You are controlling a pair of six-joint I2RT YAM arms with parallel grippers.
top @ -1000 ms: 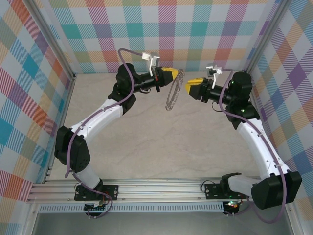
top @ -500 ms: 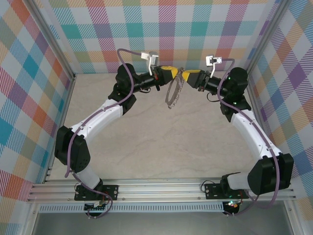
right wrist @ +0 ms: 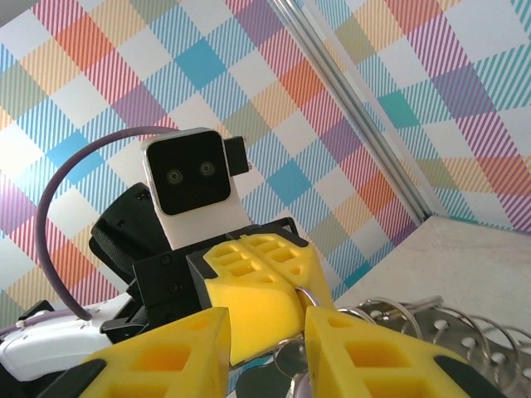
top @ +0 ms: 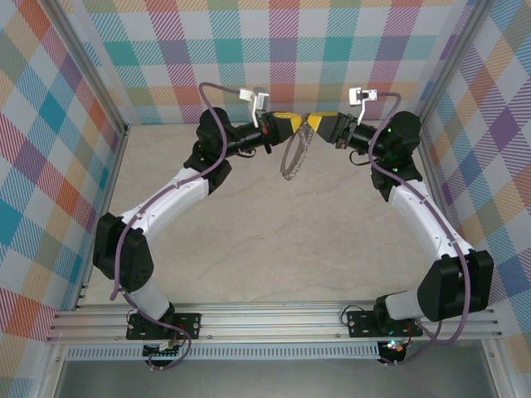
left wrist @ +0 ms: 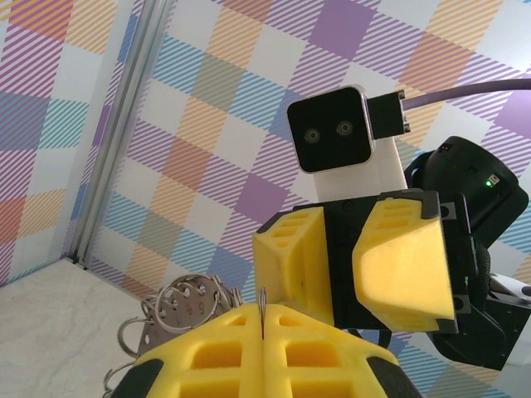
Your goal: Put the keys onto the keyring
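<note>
Two yellow-fingered grippers now meet nose to nose at the table's 12 o'clock. Within the last second the right gripper (top: 322, 124) has shifted a little closer to the left gripper (top: 290, 124), so threading looks about to begin. The left gripper's honeycomb-moulded fingers (left wrist: 207, 356) are pressed together on a thin wire of the keyring (top: 291, 157). The keyring is a grey metal oval fringed with small wire loops, and it dangles toward 6 o'clock above the pale marbled table (top: 249, 240). The right gripper's jaws stand slightly apart, with small round silver pieces in the gap. Whether they grip the key cannot be told, and the key itself cannot be picked out. Bright checked walls (top: 332, 50) enclose the scene.
</note>
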